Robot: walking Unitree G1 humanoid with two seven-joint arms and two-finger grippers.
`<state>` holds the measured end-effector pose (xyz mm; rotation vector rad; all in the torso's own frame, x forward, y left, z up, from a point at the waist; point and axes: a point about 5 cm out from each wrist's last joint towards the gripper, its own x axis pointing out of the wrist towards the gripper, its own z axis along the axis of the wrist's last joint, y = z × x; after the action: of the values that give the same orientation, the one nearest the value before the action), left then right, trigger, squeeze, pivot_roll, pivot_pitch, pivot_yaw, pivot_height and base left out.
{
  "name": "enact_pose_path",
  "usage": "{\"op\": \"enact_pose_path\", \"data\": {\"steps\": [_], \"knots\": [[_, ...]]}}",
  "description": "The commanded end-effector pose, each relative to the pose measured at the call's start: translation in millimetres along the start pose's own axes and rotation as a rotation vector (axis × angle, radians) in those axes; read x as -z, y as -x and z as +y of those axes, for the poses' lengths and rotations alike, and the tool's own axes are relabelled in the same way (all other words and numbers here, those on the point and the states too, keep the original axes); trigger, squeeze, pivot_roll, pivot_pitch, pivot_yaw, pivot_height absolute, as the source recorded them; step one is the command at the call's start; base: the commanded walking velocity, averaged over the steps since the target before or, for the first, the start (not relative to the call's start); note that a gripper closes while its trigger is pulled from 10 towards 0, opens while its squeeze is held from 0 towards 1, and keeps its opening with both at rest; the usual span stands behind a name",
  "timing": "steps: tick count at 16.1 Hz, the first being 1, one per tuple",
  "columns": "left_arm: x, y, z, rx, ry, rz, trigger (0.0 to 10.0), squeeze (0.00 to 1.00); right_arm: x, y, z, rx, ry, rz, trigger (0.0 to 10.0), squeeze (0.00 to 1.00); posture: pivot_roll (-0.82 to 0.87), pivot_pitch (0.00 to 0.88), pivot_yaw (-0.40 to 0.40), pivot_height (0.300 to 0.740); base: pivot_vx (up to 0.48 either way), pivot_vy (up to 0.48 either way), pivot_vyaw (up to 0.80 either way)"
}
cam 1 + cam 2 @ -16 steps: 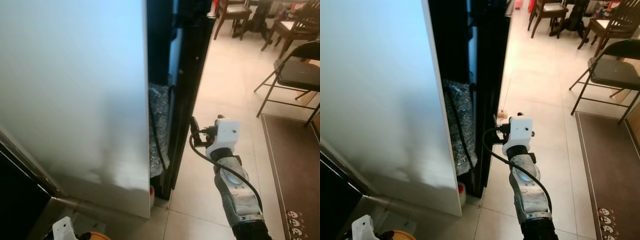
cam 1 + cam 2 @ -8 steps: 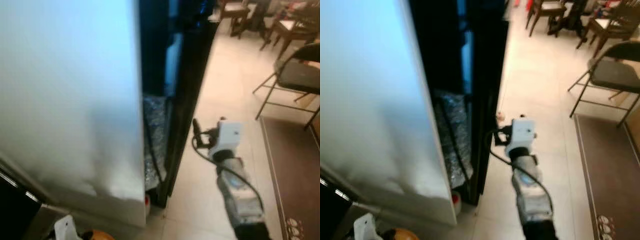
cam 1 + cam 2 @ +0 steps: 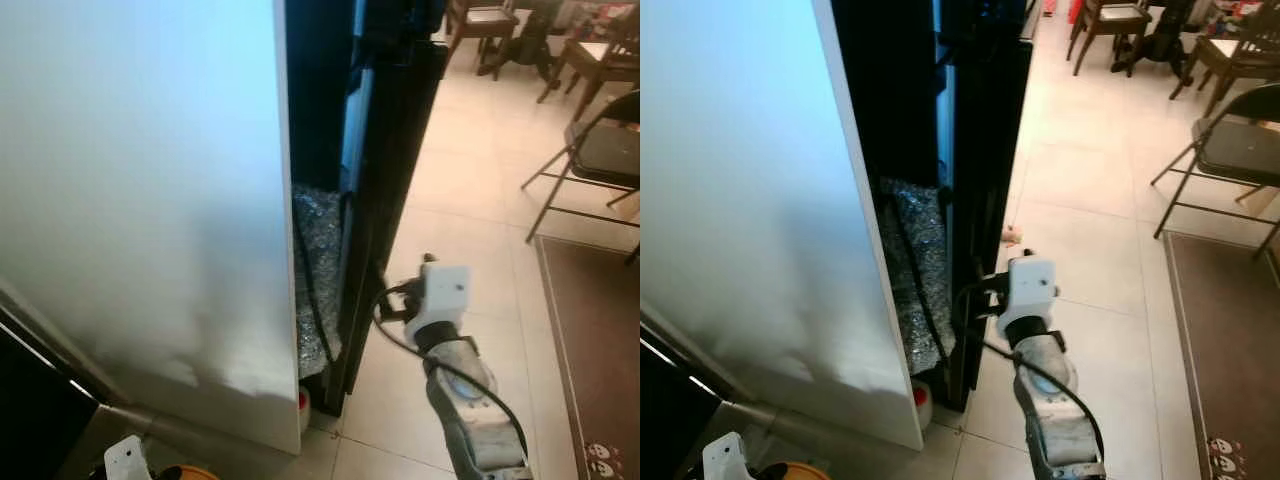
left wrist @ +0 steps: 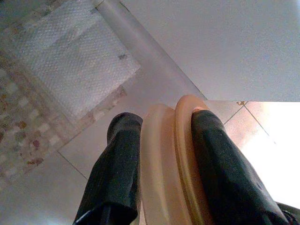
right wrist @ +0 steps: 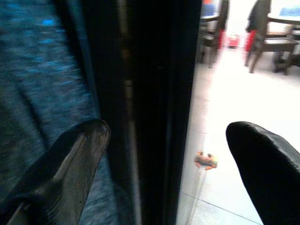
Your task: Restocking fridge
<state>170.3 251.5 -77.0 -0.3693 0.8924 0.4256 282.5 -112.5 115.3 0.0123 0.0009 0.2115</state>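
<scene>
Pale floor tiles (image 3: 1090, 200) ran past the fridge (image 3: 140, 200), with chairs (image 3: 1230, 140) well beyond it. Beside the fridge's black door edge (image 3: 985, 200), the right gripper (image 5: 164, 154) had its fingers spread wide, just short of that edge. Low beside the fridge, the left gripper (image 4: 161, 154) pinched a yellow container (image 4: 171, 159). Opening the door seemed the step in hand; next, close on the edge and pull.

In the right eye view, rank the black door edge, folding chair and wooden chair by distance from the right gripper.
1. Black door edge, right at the right gripper, on its left.
2. Folding chair, across the tiles to the right.
3. Wooden chair, far back.
</scene>
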Motion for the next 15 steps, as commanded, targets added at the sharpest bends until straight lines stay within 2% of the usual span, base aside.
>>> {"op": "enact_pose_path", "data": {"steps": [1,3,9,13,15], "knots": [[5,0.6,1.4,-0.002,-0.020,0.028,10.0,0.00,-3,-1.5,5.3,-0.036,0.014,-0.008,10.0,0.00,-0.21,0.052,0.011,0.740,0.000,0.000,0.00],[5,0.5,0.5,0.003,-0.018,0.025,10.0,0.00,-4,-12.5,6.4,-0.067,0.028,-0.007,10.0,0.00,-0.21,0.048,0.010,0.740,0.000,0.000,0.00],[4,0.3,-0.2,0.001,-0.013,0.021,10.0,0.00,-12,-41.3,-10.1,-0.031,0.100,-0.001,10.0,0.00,-0.20,0.025,0.015,0.740,0.000,0.000,0.00],[3,0.1,-0.9,0.002,-0.017,0.018,10.0,0.00,-11,-48.5,-5.8,-0.052,0.103,-0.001,10.0,0.00,-0.20,0.017,0.017,0.740,0.000,0.000,0.00],[1,-0.7,-3.9,0.004,-0.016,0.014,10.0,0.00,-9,-50.9,-11.8,-0.023,0.113,-0.004,10.0,0.00,-0.20,0.018,0.017,0.740,0.000,0.000,0.00]]}}
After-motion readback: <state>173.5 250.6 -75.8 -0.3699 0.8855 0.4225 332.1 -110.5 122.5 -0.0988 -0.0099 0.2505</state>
